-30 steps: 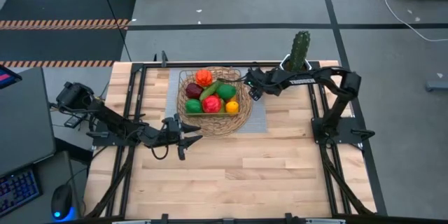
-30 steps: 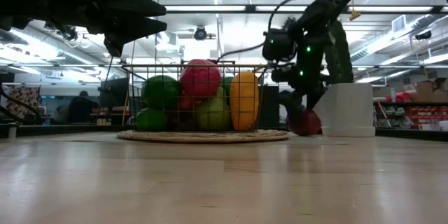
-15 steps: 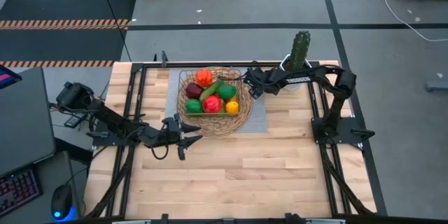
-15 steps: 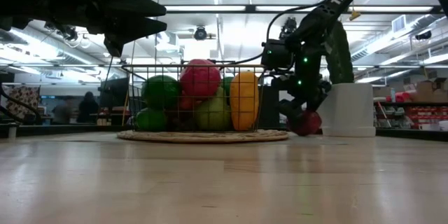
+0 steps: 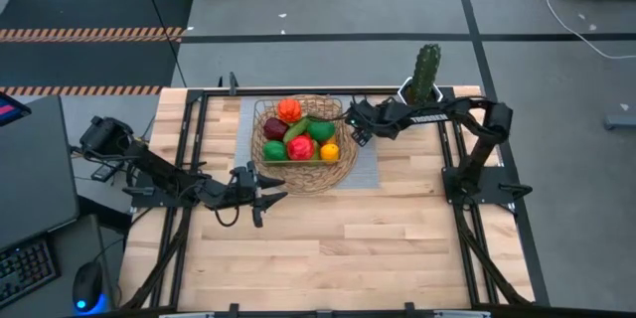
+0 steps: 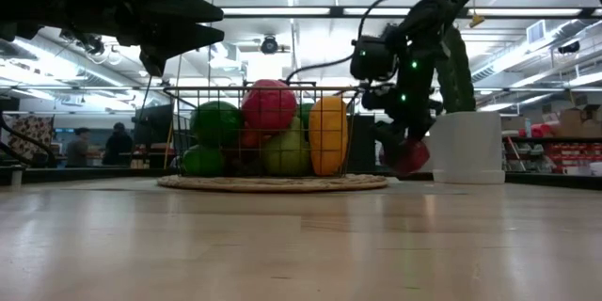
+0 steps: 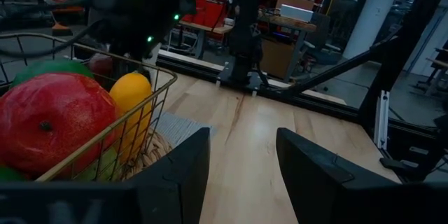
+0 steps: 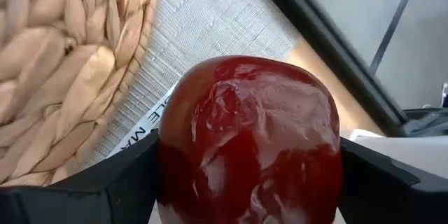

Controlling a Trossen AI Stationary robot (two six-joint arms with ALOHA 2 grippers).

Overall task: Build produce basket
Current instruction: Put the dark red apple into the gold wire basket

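Observation:
The tan wicker basket (image 5: 260,162) stands on a grey mat at the table's far middle. Its wire centre (image 6: 273,89) holds several toy fruits, red (image 6: 269,105), green (image 6: 216,120), yellow (image 6: 328,134) and orange (image 5: 289,109). A glossy dark red fruit (image 8: 248,140) sits between the fingers of my right gripper (image 5: 356,130), just right of the basket; in the low view this fruit (image 6: 410,156) shows below the gripper. My left gripper (image 5: 275,194) hovers open off the basket's near left rim, nothing between its fingers (image 7: 241,168). My right gripper pinches the dark red fruit by its two opposite sides (image 8: 170,164) between its two fingers (image 8: 91,192). The fingers slant down from the table's right. The fruit fills the gap between them and hangs just clear of the grey mat.
A tall green cactus (image 5: 426,70) in a white pot (image 6: 467,146) stands at the far right, close behind my right arm. The grey mat (image 5: 368,167) reaches right of the basket. Bare wood (image 5: 348,238) lies across the table's near half.
My right gripper dipped a little beside the basket and came back up. The dark red fruit now stands slightly higher above the mat than half a second ago.

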